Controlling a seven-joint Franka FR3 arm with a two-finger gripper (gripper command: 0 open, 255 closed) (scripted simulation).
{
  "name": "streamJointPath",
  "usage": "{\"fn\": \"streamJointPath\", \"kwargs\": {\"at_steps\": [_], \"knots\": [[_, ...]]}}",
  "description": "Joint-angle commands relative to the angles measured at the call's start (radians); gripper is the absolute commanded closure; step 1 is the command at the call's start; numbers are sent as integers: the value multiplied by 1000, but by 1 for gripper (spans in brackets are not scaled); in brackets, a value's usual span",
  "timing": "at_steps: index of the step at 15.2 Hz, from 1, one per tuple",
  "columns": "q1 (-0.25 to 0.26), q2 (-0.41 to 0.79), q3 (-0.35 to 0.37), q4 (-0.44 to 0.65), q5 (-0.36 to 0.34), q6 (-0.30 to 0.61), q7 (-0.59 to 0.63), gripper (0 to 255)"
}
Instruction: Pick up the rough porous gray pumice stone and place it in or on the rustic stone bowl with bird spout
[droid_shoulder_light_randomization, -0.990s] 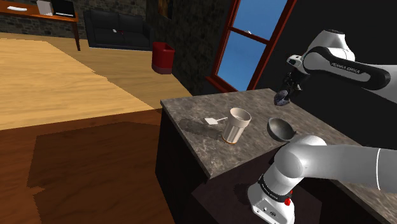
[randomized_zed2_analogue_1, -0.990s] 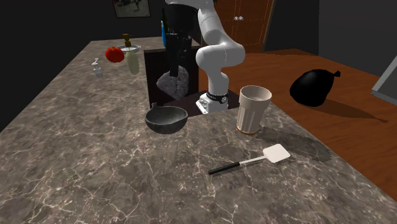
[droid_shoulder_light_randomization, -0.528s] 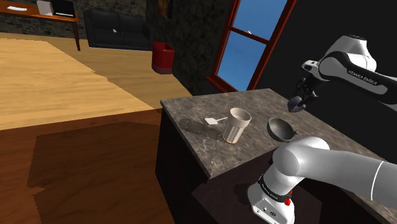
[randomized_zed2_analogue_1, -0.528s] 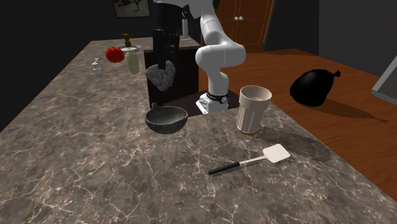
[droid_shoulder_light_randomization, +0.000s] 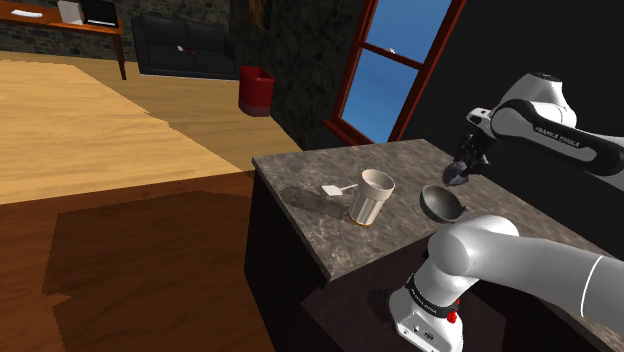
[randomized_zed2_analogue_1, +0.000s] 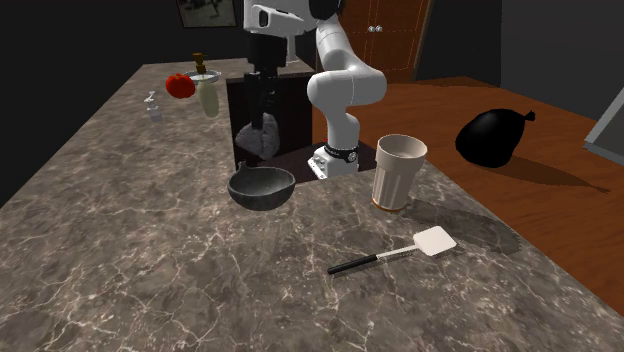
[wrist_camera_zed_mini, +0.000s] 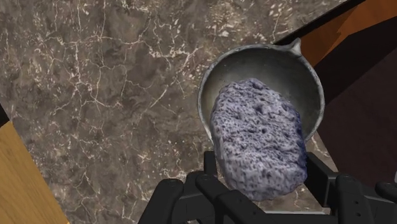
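A rough, porous grey-blue pumice stone (wrist_camera_zed_mini: 257, 140) is clasped between my black fingers, and my gripper (wrist_camera_zed_mini: 261, 181) is shut on it. Right beneath it stands the dark grey stone bowl (wrist_camera_zed_mini: 254, 54), its small spout pointing toward the counter's edge. In the second exterior view the pumice stone (randomized_zed2_analogue_1: 258, 138) hangs a little above the stone bowl (randomized_zed2_analogue_1: 261, 187), under my gripper (randomized_zed2_analogue_1: 262, 118). From the shoulder camera, the pumice stone (droid_shoulder_light_randomization: 455, 176) and gripper (droid_shoulder_light_randomization: 461, 166) sit just above the bowl (droid_shoulder_light_randomization: 441, 203).
A pale cup (randomized_zed2_analogue_1: 400, 171) stands on the marble counter (randomized_zed2_analogue_1: 150, 260) beside the bowl, and a spatula (randomized_zed2_analogue_1: 395, 254) lies in front of it. A tomato (randomized_zed2_analogue_1: 180, 85) and a bottle (randomized_zed2_analogue_1: 207, 95) stand at the far end. A black bag (randomized_zed2_analogue_1: 493, 136) lies on the floor.
My gripper has swung back toward the bowl and come down with the stone, which now hangs closer above the bowl. Bowl, cup and spatula have stayed put.
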Motion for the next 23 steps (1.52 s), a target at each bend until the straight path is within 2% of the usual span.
{"fn": "streamJointPath", "kwargs": {"at_steps": [1, 9, 17, 18, 23], "knots": [[-9, -7, -14, -29, -16, 22, 2, 255], [-33, -1, -79, -119, -81, 117, 17, 255], [-33, -1, -79, -119, -81, 117, 17, 255], [-33, -1, -79, -119, -81, 117, 17, 0], [-33, -1, -79, -119, -81, 117, 17, 0]]}}
